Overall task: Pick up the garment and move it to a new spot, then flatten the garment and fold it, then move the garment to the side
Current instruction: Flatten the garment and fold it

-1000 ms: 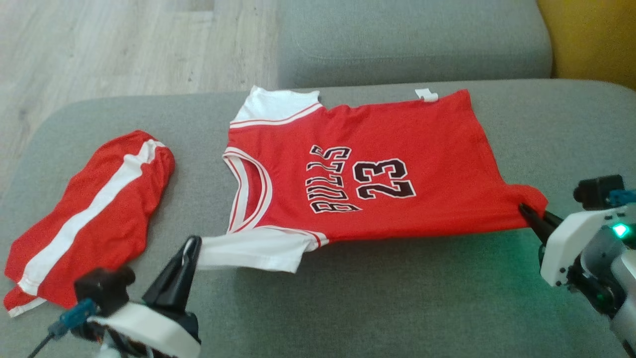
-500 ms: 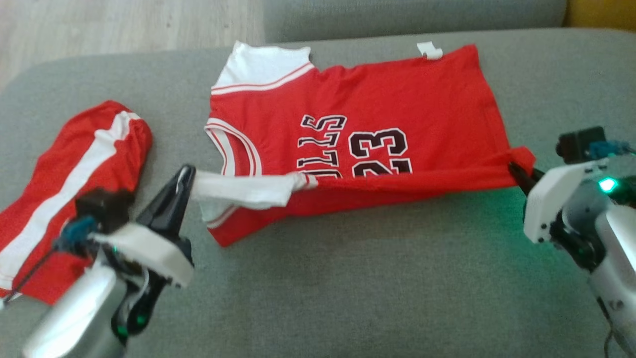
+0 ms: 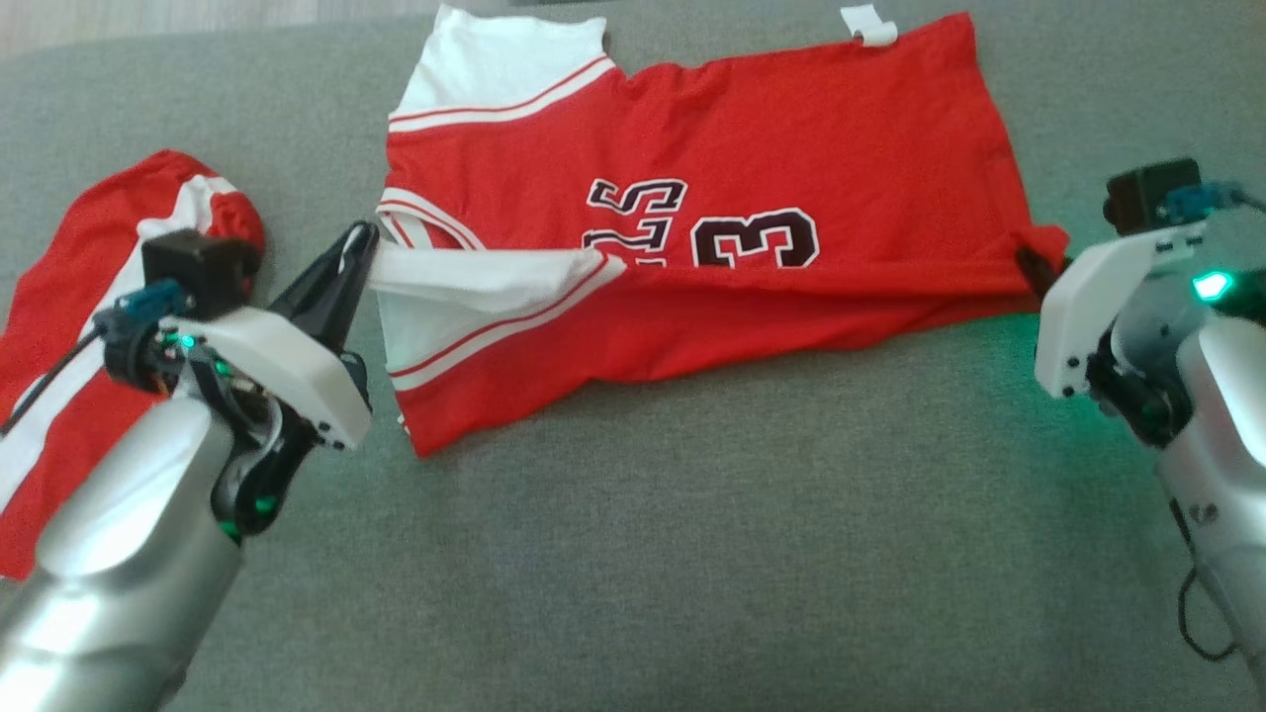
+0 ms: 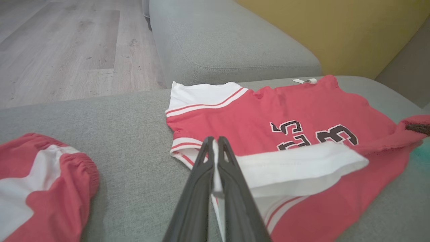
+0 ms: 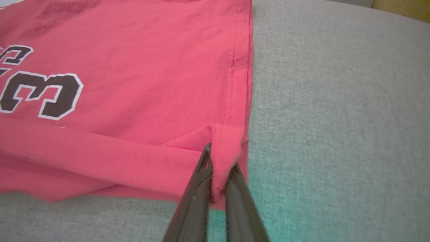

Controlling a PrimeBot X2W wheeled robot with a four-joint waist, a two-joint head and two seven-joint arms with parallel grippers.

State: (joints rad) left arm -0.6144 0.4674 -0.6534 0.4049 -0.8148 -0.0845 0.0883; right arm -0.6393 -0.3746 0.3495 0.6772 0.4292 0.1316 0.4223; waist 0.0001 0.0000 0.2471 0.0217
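Left jaws, at the left of the head view, are clenched on the edge of the white sleeve (image 3: pixel 475 282) of the red jersey (image 3: pixel 791 129). Right jaws, at the right edge, pinch its red hem corner (image 3: pixel 1050 240). Between them the near edge is raised and folded over the lower part of the black lettering. The jersey spreads across the upper middle of the frame on the grey sofa cushion (image 3: pixel 692 554). Red-and-white shorts (image 3: pixel 59 297) lie at far left, apart from it.

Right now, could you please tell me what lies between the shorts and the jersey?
Bare cushion separates the shorts and the jersey, clearest in the left wrist view; the left hand hangs over it in the head view.
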